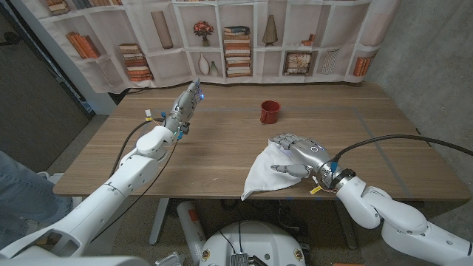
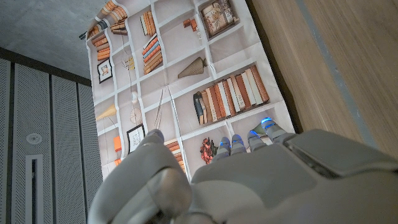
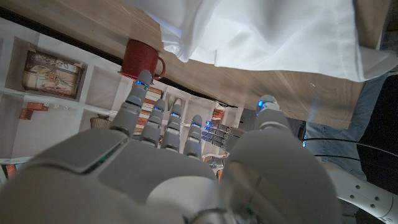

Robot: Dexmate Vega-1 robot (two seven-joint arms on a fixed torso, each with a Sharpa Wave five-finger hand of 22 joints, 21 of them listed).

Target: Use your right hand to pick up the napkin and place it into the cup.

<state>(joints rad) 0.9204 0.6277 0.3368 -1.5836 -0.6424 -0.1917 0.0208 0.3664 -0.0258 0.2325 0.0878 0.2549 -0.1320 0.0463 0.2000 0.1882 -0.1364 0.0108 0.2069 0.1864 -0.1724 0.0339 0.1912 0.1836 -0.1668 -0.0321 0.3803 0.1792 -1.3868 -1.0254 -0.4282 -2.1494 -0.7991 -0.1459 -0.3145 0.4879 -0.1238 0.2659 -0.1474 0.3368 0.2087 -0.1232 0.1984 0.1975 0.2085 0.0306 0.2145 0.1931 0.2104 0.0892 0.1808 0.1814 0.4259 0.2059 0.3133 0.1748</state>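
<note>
A white napkin [image 1: 264, 177] lies crumpled near the table's front edge, right of the middle, and one corner hangs over the edge. My right hand [image 1: 298, 153] is at the napkin's far right side with its fingers stretched out and the thumb apart, holding nothing. I cannot tell whether it touches the cloth. The right wrist view shows the napkin [image 3: 267, 37] beyond that hand [image 3: 174, 168]. A red cup [image 1: 270, 111] stands upright farther back, seen past the fingertips [image 3: 140, 57]. My left hand [image 1: 185, 106] is raised over the table's back left, fingers straight and empty [image 2: 249, 174].
A printed bookshelf backdrop [image 1: 236, 37] hangs behind the wooden table [image 1: 222, 148]. A person's leg in jeans [image 1: 15, 177] shows at the left edge. A black cable [image 1: 392, 139] arcs over the table from my right wrist.
</note>
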